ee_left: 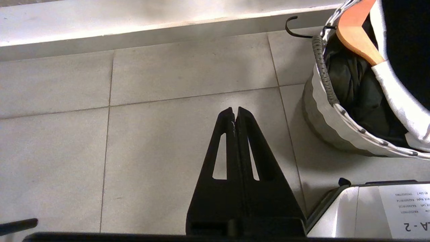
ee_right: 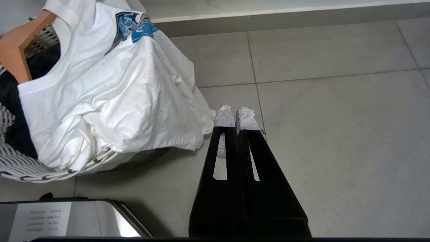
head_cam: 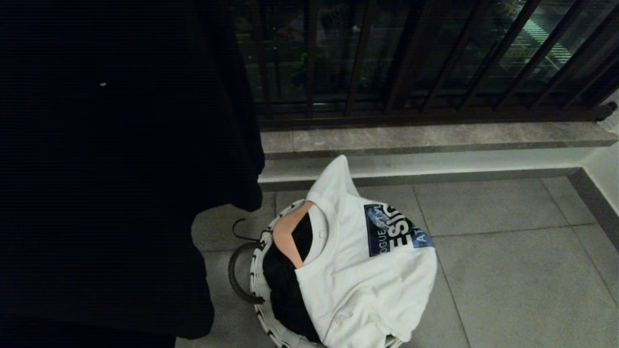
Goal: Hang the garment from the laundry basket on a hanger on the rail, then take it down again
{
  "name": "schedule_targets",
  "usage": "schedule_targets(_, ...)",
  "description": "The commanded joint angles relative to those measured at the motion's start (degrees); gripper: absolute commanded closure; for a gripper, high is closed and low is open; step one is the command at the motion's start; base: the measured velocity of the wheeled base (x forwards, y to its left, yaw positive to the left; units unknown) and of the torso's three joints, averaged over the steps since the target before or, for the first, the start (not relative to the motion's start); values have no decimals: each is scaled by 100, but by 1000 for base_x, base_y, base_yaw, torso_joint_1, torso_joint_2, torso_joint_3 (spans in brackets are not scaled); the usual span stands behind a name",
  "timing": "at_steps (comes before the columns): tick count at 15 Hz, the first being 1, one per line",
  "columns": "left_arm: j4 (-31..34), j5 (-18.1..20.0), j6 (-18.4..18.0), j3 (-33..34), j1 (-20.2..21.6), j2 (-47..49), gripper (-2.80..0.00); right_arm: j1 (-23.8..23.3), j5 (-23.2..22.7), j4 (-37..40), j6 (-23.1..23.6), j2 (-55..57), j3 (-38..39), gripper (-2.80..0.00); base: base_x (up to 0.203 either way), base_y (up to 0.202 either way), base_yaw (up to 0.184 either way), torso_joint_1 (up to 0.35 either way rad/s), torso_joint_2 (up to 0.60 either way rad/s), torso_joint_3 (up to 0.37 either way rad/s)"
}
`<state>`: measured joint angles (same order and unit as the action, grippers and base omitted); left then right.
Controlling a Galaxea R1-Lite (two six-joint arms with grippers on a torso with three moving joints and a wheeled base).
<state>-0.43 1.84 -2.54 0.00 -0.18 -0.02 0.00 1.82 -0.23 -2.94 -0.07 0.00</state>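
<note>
A round laundry basket (head_cam: 258,285) with a white patterned rim stands on the tiled floor. A white T-shirt (head_cam: 367,275) with a blue print lies over it, fitted on a wooden hanger (head_cam: 287,232) whose dark hook (head_cam: 239,231) sticks out past the rim. Dark cloth (ee_left: 356,87) fills the basket beneath. My left gripper (ee_left: 235,109) hangs shut and empty over bare tiles, apart from the basket (ee_left: 336,114). My right gripper (ee_right: 235,111), with white-wrapped tips, is shut and empty beside the shirt's hem (ee_right: 188,141). The rail is out of view.
A large black garment (head_cam: 111,169) hangs in front of the head camera at the left. A low step (head_cam: 425,154) and a dark window grille (head_cam: 411,58) run along the back. My white base (ee_left: 373,211) shows by the basket. Floor tiles (head_cam: 508,270) extend to the right.
</note>
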Motion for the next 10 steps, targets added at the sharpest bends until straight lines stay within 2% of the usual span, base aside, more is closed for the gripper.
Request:
schedule_targets(1, -1, 0, -1, 9, 1, -6, 0, 0, 3, -3, -4, 7, 0, 0, 0, 0, 0, 0, 0, 0)
schedule_targets(6, -1, 0, -1, 9, 1, -6, 0, -46, 35, 211, 37, 10, -96, 0, 0, 0, 0, 0, 0, 0)
schedule_targets(10, -1, 0, -1, 9, 1, -6, 0, -33, -290, 697, 88, 807, -908, 0, 0, 0, 0, 0, 0, 0)
